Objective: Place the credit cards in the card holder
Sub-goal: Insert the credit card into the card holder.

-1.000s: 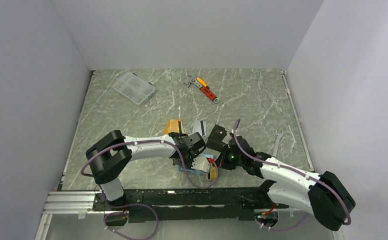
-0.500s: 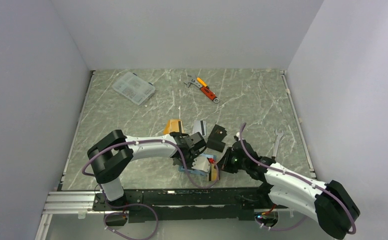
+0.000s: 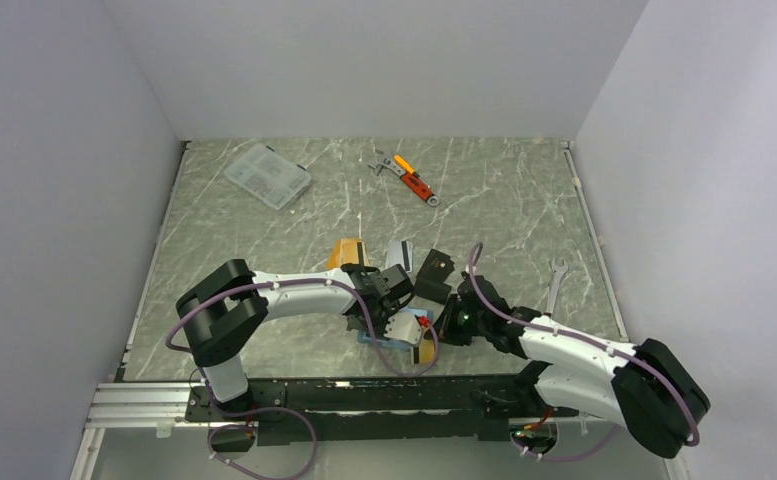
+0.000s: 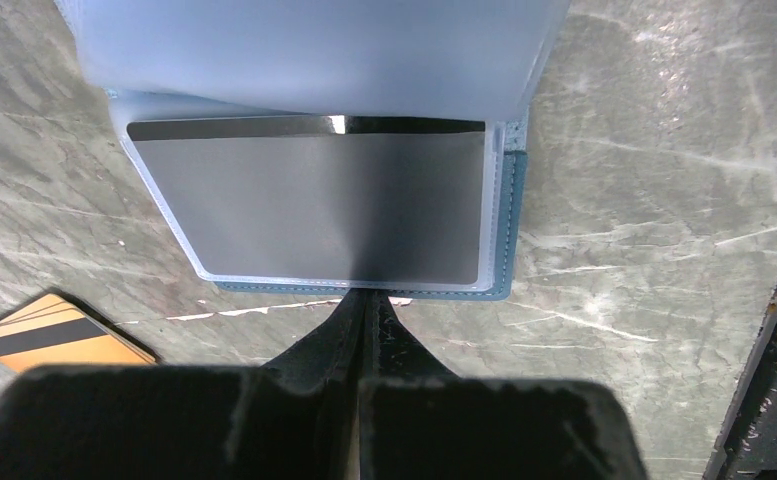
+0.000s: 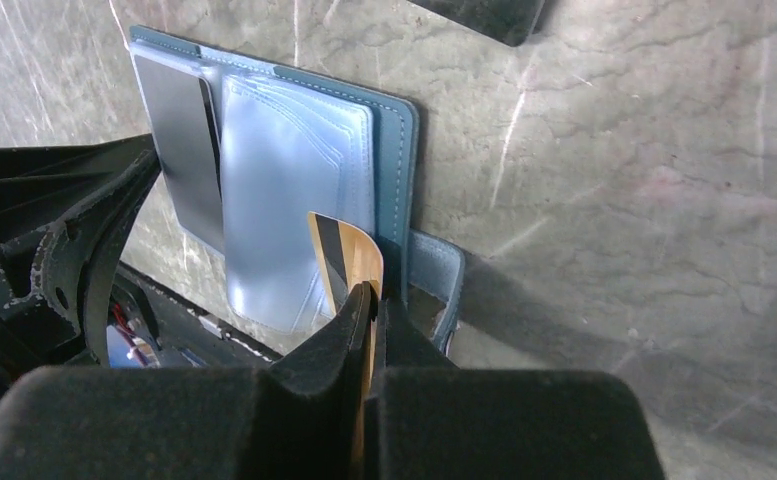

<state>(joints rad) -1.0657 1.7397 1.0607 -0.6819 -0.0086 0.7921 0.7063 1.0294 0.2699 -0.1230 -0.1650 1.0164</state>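
Observation:
The teal-blue card holder lies open near the table's front edge. In the left wrist view it holds a dark grey card in a clear pocket. My left gripper is shut, with its tips at the holder's near edge. My right gripper is shut on an orange-gold card with a dark stripe. The card is bent, and its far end rests against the holder's light-blue pocket. Another orange card and a silver-grey card lie on the table behind the holder.
A black flat object lies just behind the grippers. A wrench is at the right. A clear plastic box and an orange-red tool are at the back. The arms' mounting rail runs along the front edge.
My right arm drew back a little to the right with the card, then came back left to the holder. My left arm has stayed put.

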